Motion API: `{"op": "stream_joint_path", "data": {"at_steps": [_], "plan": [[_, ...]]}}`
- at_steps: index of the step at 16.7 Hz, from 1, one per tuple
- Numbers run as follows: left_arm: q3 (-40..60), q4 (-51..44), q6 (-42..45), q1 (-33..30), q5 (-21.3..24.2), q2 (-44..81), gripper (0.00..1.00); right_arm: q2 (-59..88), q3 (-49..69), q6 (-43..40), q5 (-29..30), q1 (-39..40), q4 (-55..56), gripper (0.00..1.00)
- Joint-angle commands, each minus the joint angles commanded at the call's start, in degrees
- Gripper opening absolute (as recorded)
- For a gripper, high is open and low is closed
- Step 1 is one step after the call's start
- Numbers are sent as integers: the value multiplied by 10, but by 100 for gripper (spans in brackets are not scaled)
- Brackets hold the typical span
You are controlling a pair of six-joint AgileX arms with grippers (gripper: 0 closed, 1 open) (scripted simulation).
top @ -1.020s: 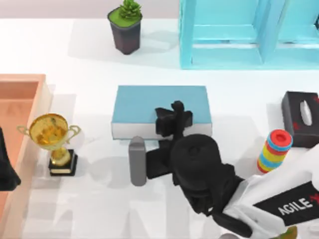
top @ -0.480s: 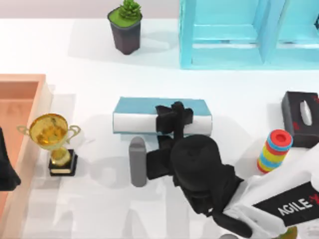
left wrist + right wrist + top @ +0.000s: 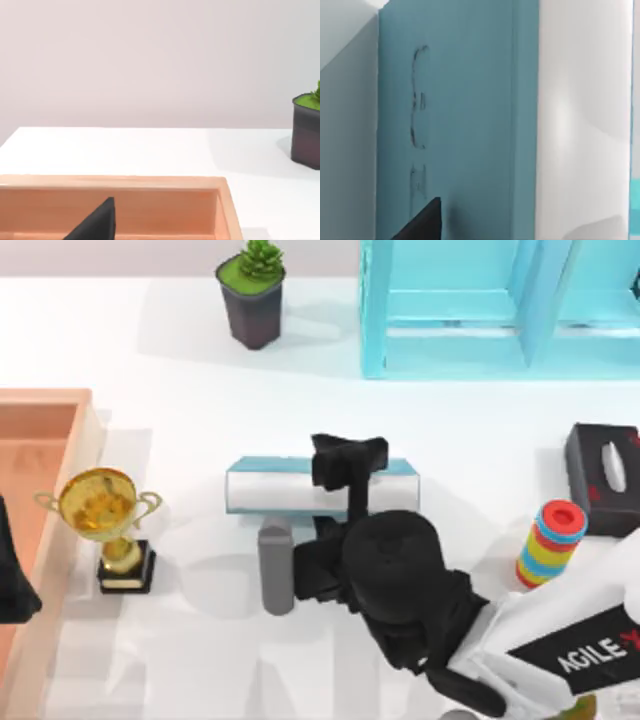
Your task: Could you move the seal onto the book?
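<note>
The book [image 3: 290, 492] stands tipped up at mid-table, its white page edge facing upward and just a thin teal strip of cover showing behind it. My right gripper [image 3: 348, 462] sits at the book's raised edge, shut on it. In the right wrist view the teal cover [image 3: 460, 125] is very close, with the white page edge beside it and one dark fingertip [image 3: 422, 222] in the corner. The seal is hidden. My left arm [image 3: 12, 585] is parked at the table's left edge.
The grey rounded piece just in front of the book is part of my right arm. A gold trophy [image 3: 105, 515] and a wooden tray [image 3: 50, 410] are at the left. A potted plant [image 3: 252, 300] and blue shelf [image 3: 500, 310] are at the back, and a black tissue box [image 3: 605, 475] and coloured stack [image 3: 550, 540] at the right.
The book has swung from lying flat to standing on edge, its near side lifted by my right gripper, which moved up and away. The left arm has not moved.
</note>
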Motion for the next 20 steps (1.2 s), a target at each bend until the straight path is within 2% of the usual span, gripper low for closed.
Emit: {"op": "stream_joint_path", "data": {"at_steps": [5, 8, 13, 20], "plan": [[0, 0, 0, 0, 0, 0, 100, 0, 0, 1, 1, 0, -1, 100], [0, 0, 0, 0, 0, 0, 100, -28, 9, 14, 26, 16, -7, 100], [0, 0, 0, 0, 0, 0, 100, -79, 2, 61, 108, 114, -39, 100], [0, 0, 0, 0, 0, 0, 100, -115, -76, 126, 215, 256, -103, 100]]}}
